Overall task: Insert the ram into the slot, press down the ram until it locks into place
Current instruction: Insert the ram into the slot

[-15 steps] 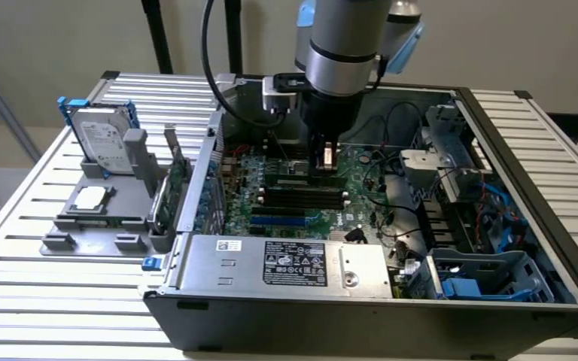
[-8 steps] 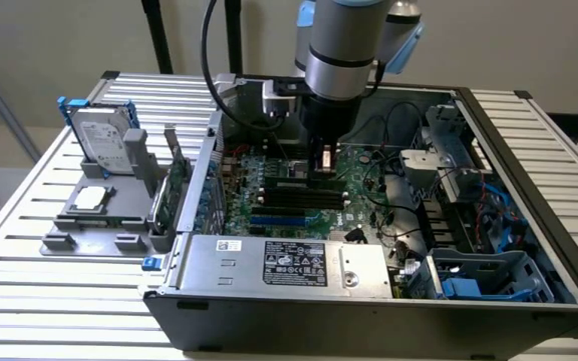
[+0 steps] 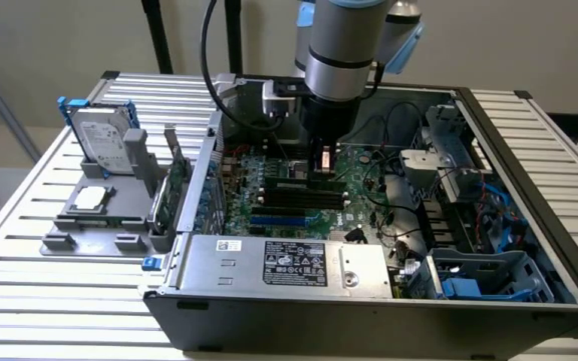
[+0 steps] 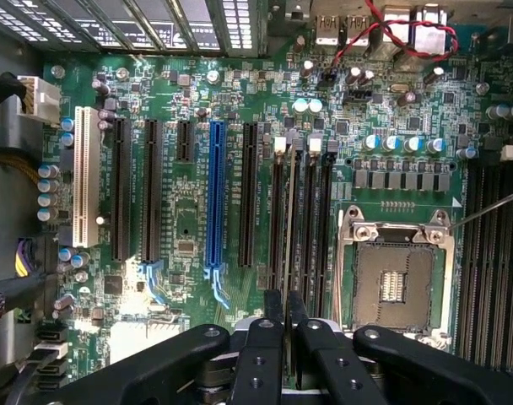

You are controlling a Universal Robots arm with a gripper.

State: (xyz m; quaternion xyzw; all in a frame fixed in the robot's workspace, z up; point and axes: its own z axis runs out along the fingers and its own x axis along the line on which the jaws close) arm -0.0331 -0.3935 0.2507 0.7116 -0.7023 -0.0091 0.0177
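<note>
From the exterior view you get the whole open computer case (image 3: 530, 248) on the slatted counter (image 3: 18, 301), with a hard drive (image 3: 103, 139) standing on a grey tray towards the exterior view's left. That view shows the ram (image 3: 299, 183) side-on, as a long green strip lying across the board at the black sockets.

In the wrist view you look straight down on the board. There the ram (image 4: 289, 228) shows edge-on, as a thin pale line along the slot (image 4: 278, 211). This slot is one of the parallel black sockets between the long blue slot (image 4: 214, 202) and the square silver processor socket (image 4: 396, 278).

Your arm drops almost vertically into the case, with the wrist straight above the sockets. The end effector (image 3: 321, 167) sits low over the ram. Its black fingers (image 4: 263, 354) stand close together, clamped on the ram's upper edge (image 4: 283, 297).
</note>
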